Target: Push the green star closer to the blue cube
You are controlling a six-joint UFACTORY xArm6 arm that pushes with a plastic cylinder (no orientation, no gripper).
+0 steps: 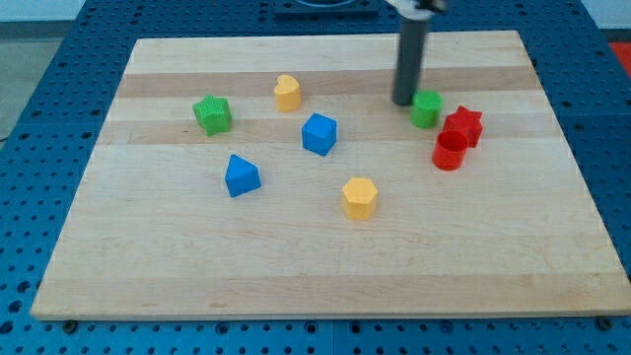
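The green star (212, 114) lies at the board's upper left. The blue cube (319, 133) sits near the middle, to the right of the star and a little lower. My tip (404, 102) rests on the board at the upper right, far right of the star, right of the cube and above it. It stands just left of a second green block (427, 108); I cannot tell whether they touch.
A yellow block (287, 93) lies between star and cube, higher up. A blue triangular block (242, 176) lies lower left of the cube. A yellow hexagonal block (360, 197) lies below. A red star (463, 126) and red cylinder (450, 151) sit at the right.
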